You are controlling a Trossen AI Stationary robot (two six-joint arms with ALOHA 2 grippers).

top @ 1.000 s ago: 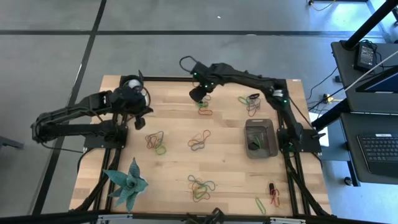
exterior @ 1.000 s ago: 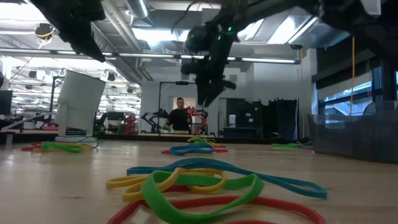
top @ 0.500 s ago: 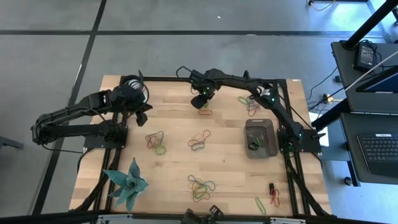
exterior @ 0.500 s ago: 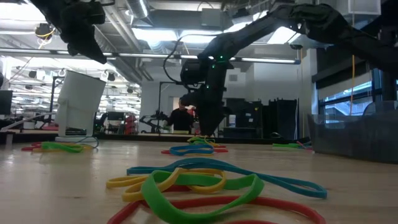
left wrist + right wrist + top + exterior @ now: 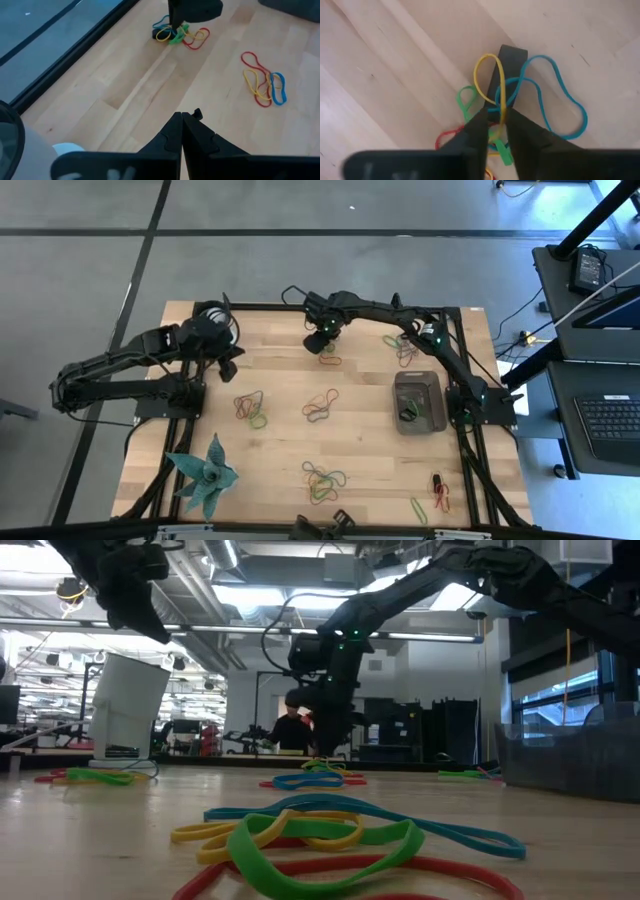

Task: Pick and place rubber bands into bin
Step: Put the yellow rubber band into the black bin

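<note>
Rubber bands [image 5: 530, 107], thin coloured elastic loops, tangled on wooden table [image 5: 290, 430]; yellow loop between right hand's closing fingers. Left hand [image 5: 181, 120] closed, empty, above table.

My two arms are dark, nearly black, built of slim jointed links with thin black cables looping off them, and small green lights glow on my right arm's elbow and near its wrist. My right gripper [image 5: 492, 131] ends in two flat, matte black fingers [image 5: 470, 135] with squared edges, and my left gripper [image 5: 181, 131] has the same black fingers, tapering to narrow tips. Each arm sits on a black base block bolted to the black frame at the table's side.
</note>
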